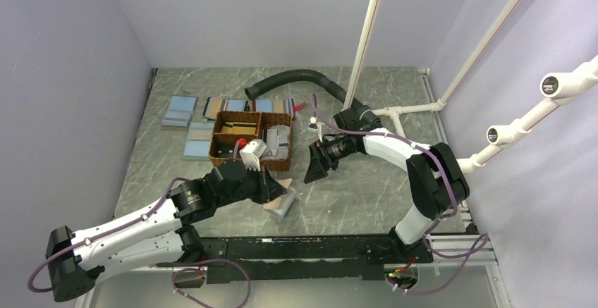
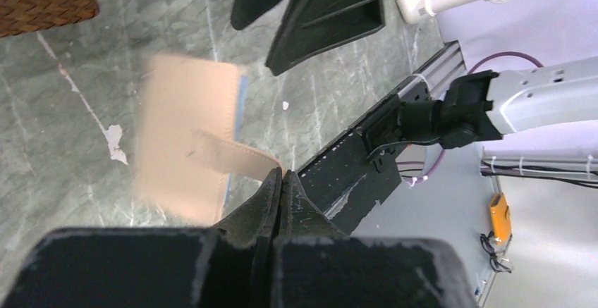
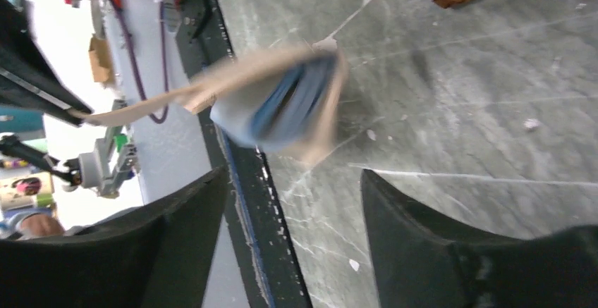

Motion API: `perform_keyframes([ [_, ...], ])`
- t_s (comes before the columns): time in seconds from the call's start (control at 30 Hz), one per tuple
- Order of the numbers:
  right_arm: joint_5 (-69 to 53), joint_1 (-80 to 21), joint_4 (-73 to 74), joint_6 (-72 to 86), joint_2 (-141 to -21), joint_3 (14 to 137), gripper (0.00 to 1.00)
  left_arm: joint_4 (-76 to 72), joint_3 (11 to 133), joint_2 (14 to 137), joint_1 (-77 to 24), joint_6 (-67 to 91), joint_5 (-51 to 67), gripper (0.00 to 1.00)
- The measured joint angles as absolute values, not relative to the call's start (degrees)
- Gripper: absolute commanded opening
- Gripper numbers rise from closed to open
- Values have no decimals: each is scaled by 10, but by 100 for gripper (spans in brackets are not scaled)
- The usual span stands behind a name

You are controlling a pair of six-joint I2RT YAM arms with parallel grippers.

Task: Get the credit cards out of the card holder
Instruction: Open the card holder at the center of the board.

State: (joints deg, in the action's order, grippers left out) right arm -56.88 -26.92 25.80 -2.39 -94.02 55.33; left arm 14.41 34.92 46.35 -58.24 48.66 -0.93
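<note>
The card holder [image 1: 282, 200] is a small tan leather wallet lying low over the table, just in front of the basket. My left gripper [image 1: 275, 187] is shut on its tan strap. In the left wrist view the strap runs from the tan face [image 2: 185, 135] into my closed fingertips [image 2: 282, 175]. My right gripper [image 1: 315, 163] is open and empty, a little to the right of the holder. In the right wrist view the blurred holder [image 3: 282, 100] gapes slightly, with blue and grey edges inside, ahead of my open gripper [image 3: 296, 174]. No separate credit card can be made out.
A brown woven three-compartment basket [image 1: 252, 139] with small items stands behind the holder. Flat light blue rectangles [image 1: 180, 111] lie at the back left. A black hose [image 1: 296, 79] curves along the back. White pipes [image 1: 367, 33] rise at the right. The black frame rail [image 1: 317, 248] borders the near edge.
</note>
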Motion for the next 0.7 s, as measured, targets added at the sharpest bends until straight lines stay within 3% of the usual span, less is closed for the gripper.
perform_keyframes([
  [0.13,-540,-268,276,-58,-931,556,86,143,369,475,-581,477,7,0],
  [0.4,-560,-268,310,-128,-901,556,87,139,406,536,-571,466,43,0],
  [0.7,-567,-268,321,-150,-891,556,87,130,406,499,-562,484,27,0],
])
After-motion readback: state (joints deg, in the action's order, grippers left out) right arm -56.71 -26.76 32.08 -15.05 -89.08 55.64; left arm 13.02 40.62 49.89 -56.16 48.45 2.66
